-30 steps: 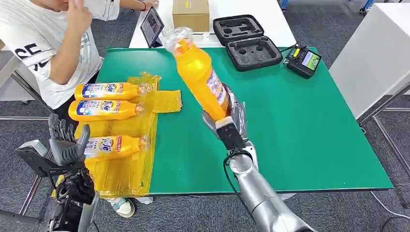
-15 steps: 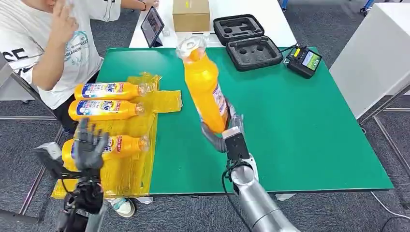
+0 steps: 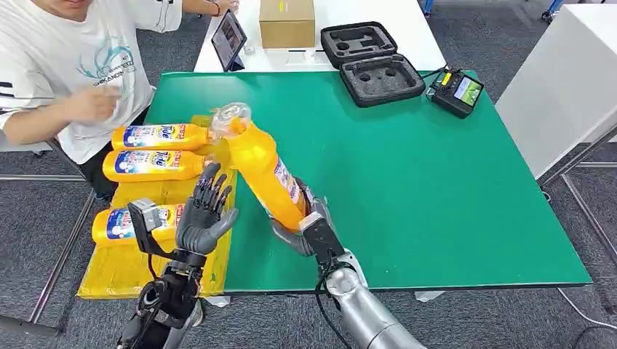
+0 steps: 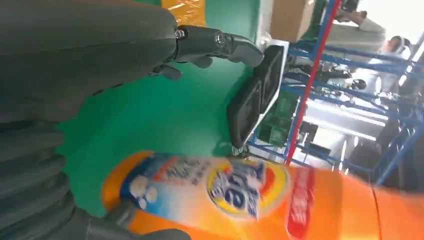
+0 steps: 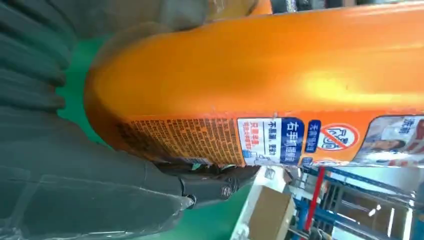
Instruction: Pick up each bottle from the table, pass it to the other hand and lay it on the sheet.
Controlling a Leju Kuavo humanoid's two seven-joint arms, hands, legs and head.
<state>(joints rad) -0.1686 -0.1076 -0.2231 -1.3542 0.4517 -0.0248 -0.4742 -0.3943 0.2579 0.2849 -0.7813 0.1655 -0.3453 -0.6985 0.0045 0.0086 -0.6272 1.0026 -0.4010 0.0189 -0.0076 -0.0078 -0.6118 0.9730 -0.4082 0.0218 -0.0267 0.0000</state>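
Observation:
My right hand [image 3: 300, 231] grips the base of an orange bottle [image 3: 263, 173] with a clear cap, tilted up and to the left over the green table [image 3: 436, 182]. The same bottle [image 5: 280, 85] fills the right wrist view, and the left wrist view shows its label [image 4: 235, 187] close by. My left hand [image 3: 205, 214] is raised with fingers spread, just left of the bottle and apart from it. Three more orange bottles [image 3: 161, 136] [image 3: 156, 165] [image 3: 125, 223] lie on the yellow sheet [image 3: 240, 154] at the table's left.
A person in a white shirt [image 3: 65, 65] sits at the far left corner, one hand [image 3: 94, 104] near the sheet. At the back stand a tablet [image 3: 228, 38], a cardboard box [image 3: 287, 22], an open black foam case [image 3: 371, 62] and a black controller [image 3: 456, 91].
My right hand has swung the bottle down and left toward the sheet. My left hand has risen and moved right, close beside the bottle. The person has lowered an arm.

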